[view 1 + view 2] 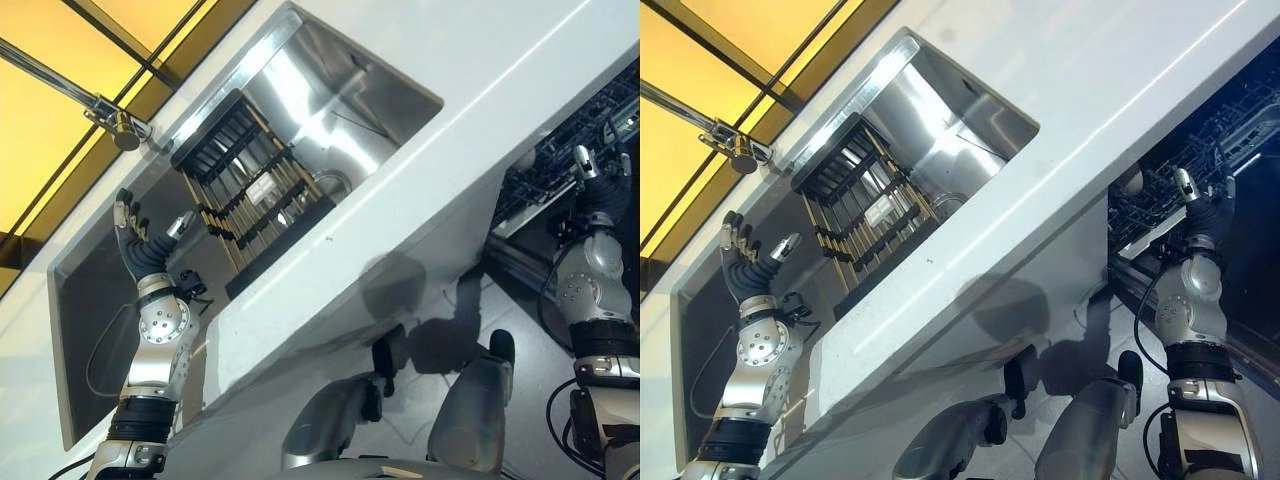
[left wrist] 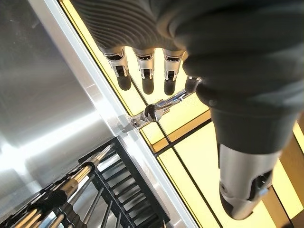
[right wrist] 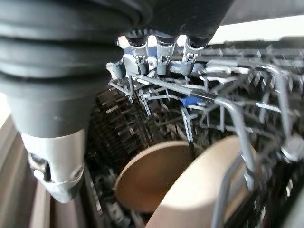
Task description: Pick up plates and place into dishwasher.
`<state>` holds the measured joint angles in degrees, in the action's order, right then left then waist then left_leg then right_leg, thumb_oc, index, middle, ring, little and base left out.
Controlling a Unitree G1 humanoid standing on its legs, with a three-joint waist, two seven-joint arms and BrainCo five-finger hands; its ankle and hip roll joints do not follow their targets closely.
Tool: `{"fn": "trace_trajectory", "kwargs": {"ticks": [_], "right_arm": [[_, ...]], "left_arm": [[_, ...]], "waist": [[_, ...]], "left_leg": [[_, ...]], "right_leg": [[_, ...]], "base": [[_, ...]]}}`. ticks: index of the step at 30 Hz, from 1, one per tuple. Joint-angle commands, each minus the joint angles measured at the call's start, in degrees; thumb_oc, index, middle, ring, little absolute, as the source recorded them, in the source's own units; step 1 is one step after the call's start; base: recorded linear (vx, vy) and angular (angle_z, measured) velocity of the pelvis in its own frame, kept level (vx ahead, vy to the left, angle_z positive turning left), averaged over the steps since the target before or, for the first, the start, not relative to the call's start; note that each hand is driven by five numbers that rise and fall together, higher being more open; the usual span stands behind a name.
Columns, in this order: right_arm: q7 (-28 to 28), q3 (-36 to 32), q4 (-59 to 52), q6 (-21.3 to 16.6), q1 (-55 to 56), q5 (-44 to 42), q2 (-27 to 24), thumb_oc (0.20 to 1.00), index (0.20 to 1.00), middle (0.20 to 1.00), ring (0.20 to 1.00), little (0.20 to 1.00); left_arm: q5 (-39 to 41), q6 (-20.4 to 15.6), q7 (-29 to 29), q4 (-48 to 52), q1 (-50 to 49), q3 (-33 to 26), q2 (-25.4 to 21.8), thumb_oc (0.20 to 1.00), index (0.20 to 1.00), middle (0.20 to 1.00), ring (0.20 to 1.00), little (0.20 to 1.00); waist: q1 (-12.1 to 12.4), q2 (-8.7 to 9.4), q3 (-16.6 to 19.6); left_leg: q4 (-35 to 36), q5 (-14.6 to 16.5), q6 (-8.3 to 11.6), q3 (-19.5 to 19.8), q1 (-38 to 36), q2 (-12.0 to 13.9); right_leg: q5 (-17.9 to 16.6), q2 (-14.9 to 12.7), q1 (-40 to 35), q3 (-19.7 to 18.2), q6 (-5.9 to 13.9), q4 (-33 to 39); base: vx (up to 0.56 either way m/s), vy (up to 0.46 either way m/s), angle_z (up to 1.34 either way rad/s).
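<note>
You have a white counter (image 1: 420,190) around a brushed steel-grey sink (image 1: 330,90). In the sink, the black rack (image 1: 250,190) carries brass-yellow bars. The faucet (image 1: 115,125) is shiny chrome against yellow panes (image 1: 40,140) split by dark frames. Each robot hand is silver with dark tips and a dark ribbed cover: left (image 1: 135,235), right (image 1: 1200,205). The dishwasher rack (image 3: 228,95) is grey wire; the plates (image 3: 156,178) in it are plain tan-beige, no pattern.
</note>
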<state>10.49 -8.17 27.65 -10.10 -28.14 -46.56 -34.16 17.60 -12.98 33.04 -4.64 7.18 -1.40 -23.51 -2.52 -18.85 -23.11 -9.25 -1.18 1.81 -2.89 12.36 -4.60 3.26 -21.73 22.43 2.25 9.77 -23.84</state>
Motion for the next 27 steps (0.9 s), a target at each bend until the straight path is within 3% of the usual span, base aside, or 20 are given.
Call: {"fn": "trace_trajectory", "kwargs": {"ticks": [1,5,9,16,20,22,24,27], "right_arm": [[-12.0,10.9,-7.6,-5.0,-12.8,1.8,4.4,1.000,1.000,1.000,1.000,1.000],[-7.9,9.4,-6.9,-6.2,-10.7,5.5,3.9,1.000,1.000,1.000,1.000,1.000],[-2.4,8.0,-8.3,-4.2,-7.4,13.8,2.8,1.000,1.000,1.000,1.000,1.000],[3.8,6.1,-14.7,6.6,1.6,32.7,-1.4,1.000,1.000,1.000,1.000,1.000],[4.8,4.7,-18.8,11.3,5.6,38.7,-3.4,1.000,1.000,1.000,1.000,1.000],[6.9,4.4,-20.4,12.7,6.6,40.5,-3.3,1.000,1.000,1.000,1.000,1.000],[8.7,3.3,-22.8,13.2,9.1,40.9,-3.3,1.000,1.000,1.000,1.000,1.000],[12.2,1.3,-26.3,12.1,14.4,42.2,-2.5,1.000,1.000,1.000,1.000,1.000]], "left_arm": [[-0.6,-3.5,-0.4,4.9,1.3,-3.8,-5.5,1.000,1.000,1.000,1.000,1.000],[-0.5,-4.2,-1.3,4.7,2.0,-3.9,-5.6,1.000,1.000,1.000,1.000,1.000],[-0.2,-4.3,-2.1,5.1,2.3,-4.1,-6.1,1.000,1.000,1.000,1.000,1.000],[-1.3,-2.9,-3.6,5.3,1.8,-5.2,-6.0,1.000,1.000,1.000,1.000,1.000],[-1.4,-2.0,-4.7,6.1,-1.1,-7.3,-6.4,1.000,1.000,1.000,1.000,1.000],[-1.9,-2.0,-5.2,6.7,-1.6,-8.1,-6.6,1.000,1.000,1.000,1.000,1.000],[-2.0,-1.5,-5.9,7.4,-1.5,-8.9,-6.7,1.000,1.000,1.000,1.000,1.000],[-3.0,-2.0,-6.6,7.8,-1.4,-10.0,-7.4,1.000,1.000,1.000,1.000,1.000]], "waist": [[3.4,1.66,-1.8],[2.7,3.00,-1.5],[1.4,4.83,-1.2],[-1.5,8.85,0.5],[-1.1,10.66,1.7],[-0.7,10.57,1.8],[-0.6,10.33,2.3],[0.1,11.05,3.2]], "left_leg": [[-11.3,6.4,3.67,1.9,5.1,0.1],[-11.9,7.4,3.44,1.5,4.6,0.0],[-13.4,9.1,3.22,0.7,3.8,0.3],[-12.5,10.5,2.41,-3.3,-1.1,2.1],[-7.4,9.2,1.41,-7.9,-5.7,3.2],[-5.1,7.9,0.11,-9.1,-6.4,3.5],[-4.7,7.3,-1.04,-9.5,-5.9,3.8],[-3.4,5.2,-1.94,-10.3,-4.5,4.5]], "right_leg": [[-9.7,-6.4,-4.9,-3.4,0.12,11.3],[-10.3,-6.3,-5.7,-3.4,-0.02,12.0],[-11.8,-6.7,-6.5,-3.9,0.01,12.7],[-15.3,-7.6,-8.7,-3.4,1.06,13.9],[-17.3,-7.8,-9.7,2.8,2.09,12.0],[-15.6,-5.8,-9.4,3.6,1.60,6.0],[-10.8,-2.7,-8.5,3.4,-0.07,-0.4],[-7.0,-0.5,-9.1,7.1,-2.18,-4.1]], "base": [[-0.07,-0.030,0.05],[-0.06,-0.023,0.02],[-0.03,-0.010,0.01],[0.06,0.024,-0.21],[0.03,0.026,-0.67],[-0.17,0.090,-0.70],[-0.22,0.051,-0.42],[-0.26,-0.071,-0.44]]}}
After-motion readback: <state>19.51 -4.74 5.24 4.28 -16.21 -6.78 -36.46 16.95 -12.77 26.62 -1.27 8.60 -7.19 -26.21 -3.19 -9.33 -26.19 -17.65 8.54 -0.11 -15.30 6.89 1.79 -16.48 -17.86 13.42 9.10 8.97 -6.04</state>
